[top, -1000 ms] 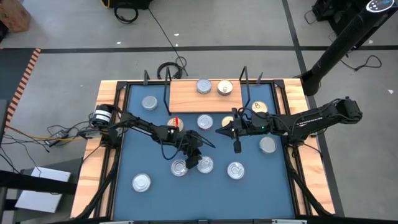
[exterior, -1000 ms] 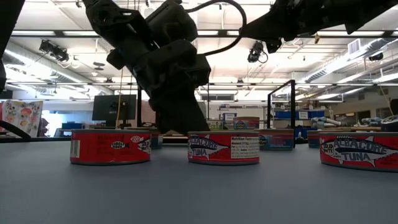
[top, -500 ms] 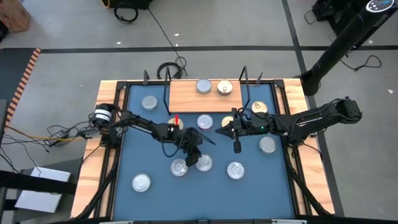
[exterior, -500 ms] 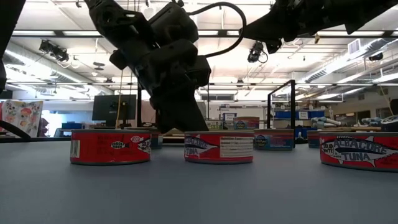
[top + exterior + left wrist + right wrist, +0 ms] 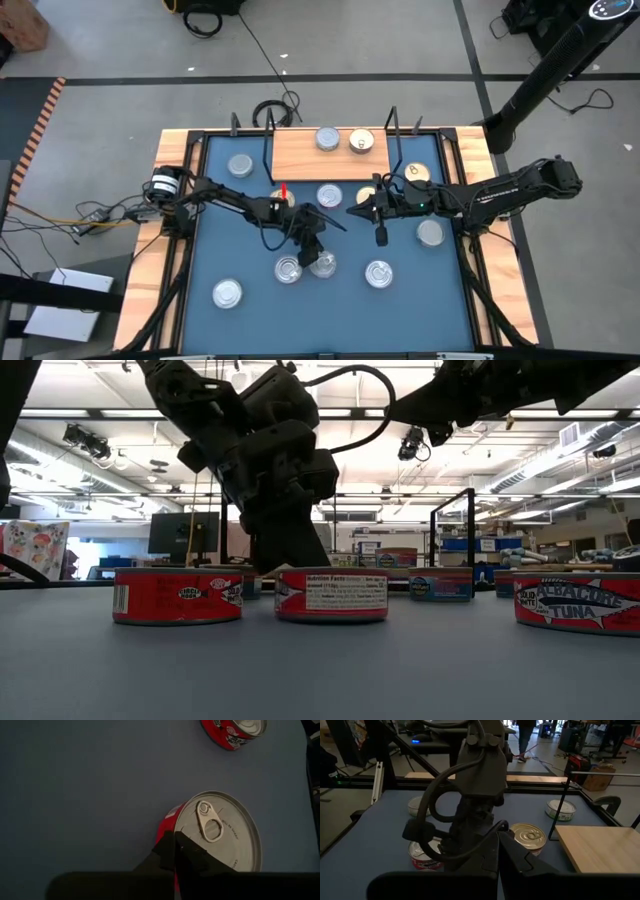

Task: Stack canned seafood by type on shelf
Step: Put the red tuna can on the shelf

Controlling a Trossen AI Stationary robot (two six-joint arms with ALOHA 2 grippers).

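A red-sided tin with a silver pull-tab lid (image 5: 217,832) stands flat on the blue table top, near its middle (image 5: 323,264). My left gripper (image 5: 175,851) is shut at this tin's rim, slanting down from the far left (image 5: 314,250). My right gripper (image 5: 498,842) hangs shut and empty above the table, right of centre (image 5: 352,211). The shelf (image 5: 300,160), a wooden board at the far edge, bears a silver tin (image 5: 327,138) and a gold tin (image 5: 361,141). My left gripper meets the tin at the lid's rim (image 5: 176,822), on its far-left side, with its shut fingertips; nothing lies between the fingers. They come slanting down from the table's far left. The tin stands upright with its base on the table.
Other tins stand loose on the table: one just left of the touched tin (image 5: 288,269), one right of it (image 5: 378,273), near left (image 5: 228,293), far left (image 5: 240,165), under the shelf's front (image 5: 329,196), and at the right (image 5: 430,232). Black wire uprights (image 5: 393,130) flank the shelf.
My left gripper has shut without taking hold of anything. The tin at its fingertips has slid a little toward the table's left edge and turned about on its base, so a different part of its label faces the near edge.
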